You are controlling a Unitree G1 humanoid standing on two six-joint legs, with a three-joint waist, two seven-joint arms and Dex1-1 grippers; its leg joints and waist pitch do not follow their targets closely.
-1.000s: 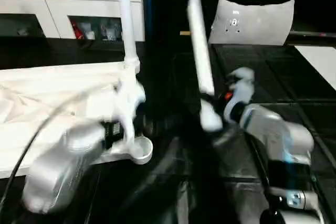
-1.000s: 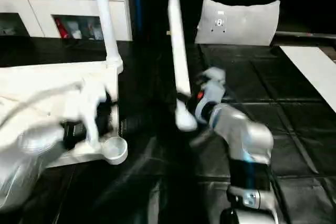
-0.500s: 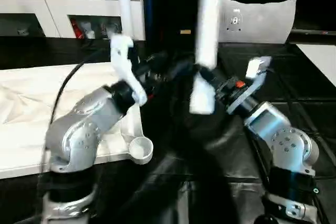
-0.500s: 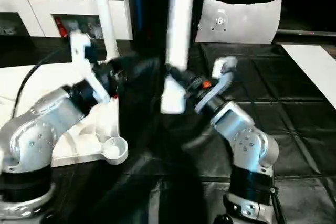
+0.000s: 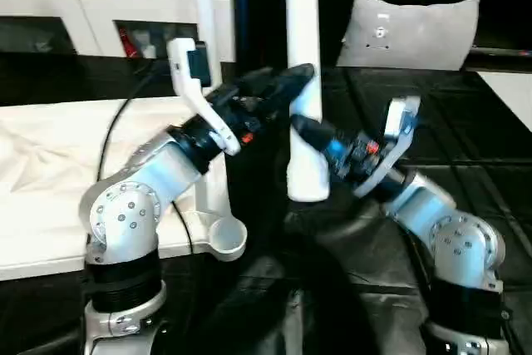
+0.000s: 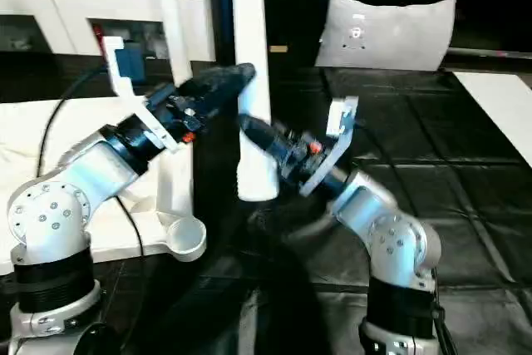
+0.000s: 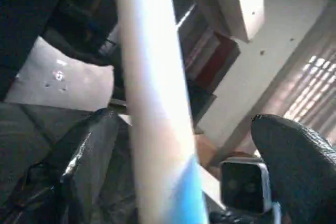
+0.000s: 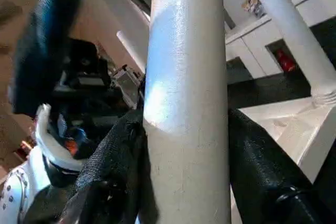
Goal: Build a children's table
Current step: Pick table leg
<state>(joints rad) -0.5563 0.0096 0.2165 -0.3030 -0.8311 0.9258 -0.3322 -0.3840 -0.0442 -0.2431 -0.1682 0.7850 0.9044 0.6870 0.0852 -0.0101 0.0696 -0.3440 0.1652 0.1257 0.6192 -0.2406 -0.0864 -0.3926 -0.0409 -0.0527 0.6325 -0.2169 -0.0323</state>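
From the head cameras I see my right tool (image 5: 301, 125) clamped on a loose white table leg (image 5: 304, 81), which stands upright in the middle of the scene with its lower end hanging free above the dark floor (image 5: 465, 164). A second ago that leg leaned to the left and sat lower; now it is vertical and its top runs out of the picture. My left tool (image 5: 293, 82) has swung across from beside the table top (image 5: 50, 197) to the leg's left side, its black fingers spread wide on either side of the leg, not closed on it. The upturned table top lies on the left, an empty round corner socket (image 5: 228, 239) at its near right corner and one fitted leg (image 5: 202, 6) rising from its far right corner. A white cabinet (image 5: 100, 14) stands far left, a grey cushion (image 5: 411, 31) far right.

In the left wrist view the leg (image 7: 155, 103) passes between my widely parted black fingers (image 7: 296, 156), with a clear gap on one side.

In the right wrist view both black pads (image 8: 113, 161) press the leg (image 8: 186, 103) from two sides; the fitted leg (image 8: 291, 30) and the table top's corner (image 8: 286, 124) sit behind.
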